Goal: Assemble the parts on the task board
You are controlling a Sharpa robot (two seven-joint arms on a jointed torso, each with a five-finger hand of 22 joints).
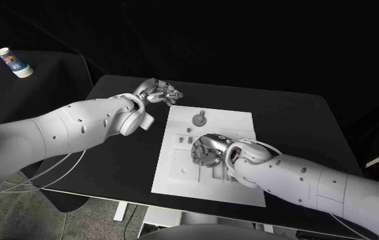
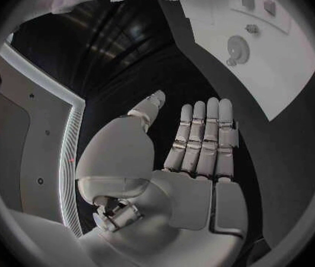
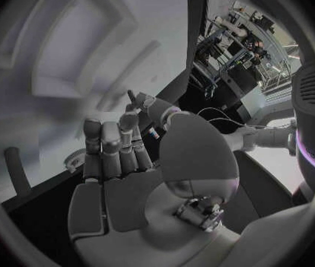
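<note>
- On the black tabletop (image 1: 118, 158), the white rectangular task board (image 1: 237, 119) carries small stiff grey parts (image 1: 199, 120), probably light; pinch their sides.
- Left hand (image 1: 160, 92) empty, fingers straight, beside the board.
- Right hand (image 1: 210, 149) over the board; grip unclear.

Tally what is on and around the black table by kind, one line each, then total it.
Robot hands: 2, left hand and right hand
Task board: 1
Round part with a stem on the board: 1
Stack of paper cups off to the side: 1
Smaller parts on the board: 3
Total: 8
</note>
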